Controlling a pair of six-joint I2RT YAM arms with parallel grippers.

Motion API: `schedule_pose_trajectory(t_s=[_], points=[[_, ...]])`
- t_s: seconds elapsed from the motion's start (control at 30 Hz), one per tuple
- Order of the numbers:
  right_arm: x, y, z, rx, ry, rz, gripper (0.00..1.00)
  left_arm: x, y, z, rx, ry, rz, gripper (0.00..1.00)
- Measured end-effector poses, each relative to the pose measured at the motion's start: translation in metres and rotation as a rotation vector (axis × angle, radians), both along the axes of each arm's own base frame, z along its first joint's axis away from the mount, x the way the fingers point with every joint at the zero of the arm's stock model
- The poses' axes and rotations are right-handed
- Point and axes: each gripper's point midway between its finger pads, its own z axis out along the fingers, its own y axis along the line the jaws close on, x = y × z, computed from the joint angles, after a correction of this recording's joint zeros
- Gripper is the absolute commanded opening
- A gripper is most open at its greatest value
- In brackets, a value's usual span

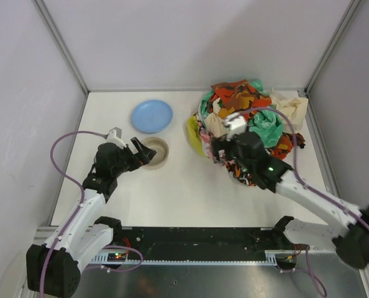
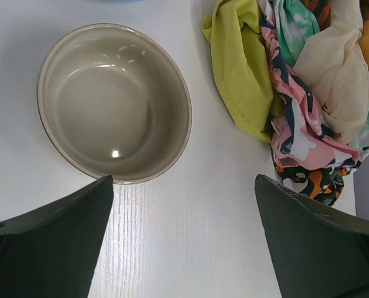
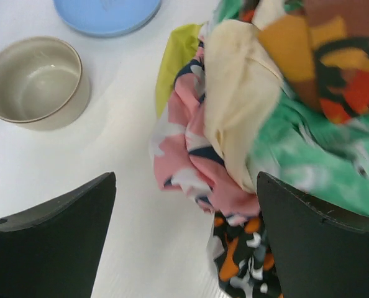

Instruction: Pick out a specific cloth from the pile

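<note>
The pile (image 1: 237, 93) of mixed cloths fills the far right of the table, showing orange-black, mint green, cream and pink floral pieces. The yellow-green cloth (image 1: 194, 133) pokes out at the pile's left edge, mostly buried. The left wrist view shows this cloth (image 2: 237, 74) as a plain fold beside the pile (image 2: 309, 124). My right gripper (image 1: 218, 152) hovers open over the pile's front left. From its wrist, the right gripper (image 3: 186, 180) has pink floral fabric of the pile (image 3: 191, 155) below its fingers and the cloth (image 3: 175, 56) beyond. My left gripper (image 1: 141, 154) is open over bare table (image 2: 184, 186).
A beige bowl (image 1: 154, 152) stands just ahead of the left gripper, and it shows in both wrist views (image 2: 113, 102) (image 3: 35, 81). A blue plate (image 1: 151, 115) lies behind it toward the back wall. White walls close in the table on three sides.
</note>
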Motion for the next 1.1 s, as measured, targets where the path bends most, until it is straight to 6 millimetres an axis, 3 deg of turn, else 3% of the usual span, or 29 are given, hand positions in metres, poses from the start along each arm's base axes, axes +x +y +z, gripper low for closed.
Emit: schedule_pose_trajectory(t_s=[0.17,0.37,0.47,0.6,0.8,0.93,1.1], points=[[0.034,0.049,-0.031,-0.257,-0.009,0.043,0.99,-0.001,-0.004,-0.001,-0.012,0.014,-0.022,1.0],[0.076,0.056,-0.087,-0.559,0.019,0.044,0.99,0.003,-0.007,0.014,-0.029,-0.012,-0.03,1.0],[0.096,0.046,-0.103,-0.659,0.035,0.011,0.99,0.01,-0.011,0.023,-0.036,-0.014,-0.039,1.0],[0.123,0.016,-0.115,-0.764,0.05,-0.103,0.99,0.026,-0.023,0.032,-0.021,-0.004,-0.059,1.0],[0.145,-0.029,-0.106,-0.734,0.077,-0.268,0.93,0.06,-0.077,0.04,0.028,0.021,-0.158,1.0],[0.15,-0.052,-0.097,-0.635,0.113,-0.339,0.91,0.097,-0.11,0.027,0.058,0.065,-0.182,1.0],[0.151,-0.069,-0.086,-0.532,0.14,-0.386,0.91,0.139,-0.157,-0.017,0.095,0.147,-0.23,1.0]])
